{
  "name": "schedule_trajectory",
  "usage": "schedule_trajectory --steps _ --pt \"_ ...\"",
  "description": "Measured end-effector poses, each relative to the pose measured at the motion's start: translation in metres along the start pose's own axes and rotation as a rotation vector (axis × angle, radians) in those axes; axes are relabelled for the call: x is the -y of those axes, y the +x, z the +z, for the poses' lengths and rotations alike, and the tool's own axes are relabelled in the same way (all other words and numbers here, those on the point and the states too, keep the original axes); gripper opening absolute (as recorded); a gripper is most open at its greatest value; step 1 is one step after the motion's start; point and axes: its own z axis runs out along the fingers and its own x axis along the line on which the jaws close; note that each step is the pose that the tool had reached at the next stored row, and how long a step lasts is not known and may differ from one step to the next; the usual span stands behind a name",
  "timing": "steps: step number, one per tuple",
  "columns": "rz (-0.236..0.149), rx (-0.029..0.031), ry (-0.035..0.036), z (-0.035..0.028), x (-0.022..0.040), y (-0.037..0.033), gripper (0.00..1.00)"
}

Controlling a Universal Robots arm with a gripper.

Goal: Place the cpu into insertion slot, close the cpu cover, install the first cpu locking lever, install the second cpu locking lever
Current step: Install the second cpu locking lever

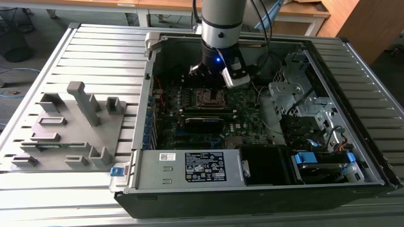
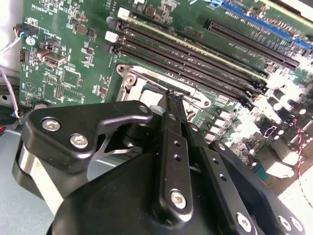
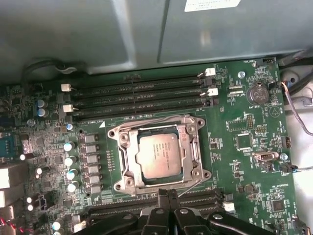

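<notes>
The cpu [image 3: 157,155] sits in the insertion slot [image 3: 119,134]; the cpu cover [image 3: 191,147] lies closed over it; gripper [image 3: 168,196], fingers pressed together, at a thin locking lever [image 3: 188,187] beside the socket; latching appears unfinished.

The grey, cylindrical robot arm [image 1: 222,21] reaches straight down in the exterior view, its wrist vertical with a small blue light lit. Its black metal end effector [image 3: 168,194] points downward in both wrist views, the two slim fingers [image 2: 171,137] pressed together, tips meeting.
</notes>
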Motion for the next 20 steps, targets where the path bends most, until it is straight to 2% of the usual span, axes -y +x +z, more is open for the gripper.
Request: schedule_trajectory --steps 8,15,20 --pt "0.0 0.0001 0.0001 0.0 0.0046 0.0002 0.11" --pt "0.0 0.0001 0.0001 0.0008 0.0082 0.0068 0.11" --pt "0.0 0.0001 0.0001 0.004 0.0106 0.0121 0.11"
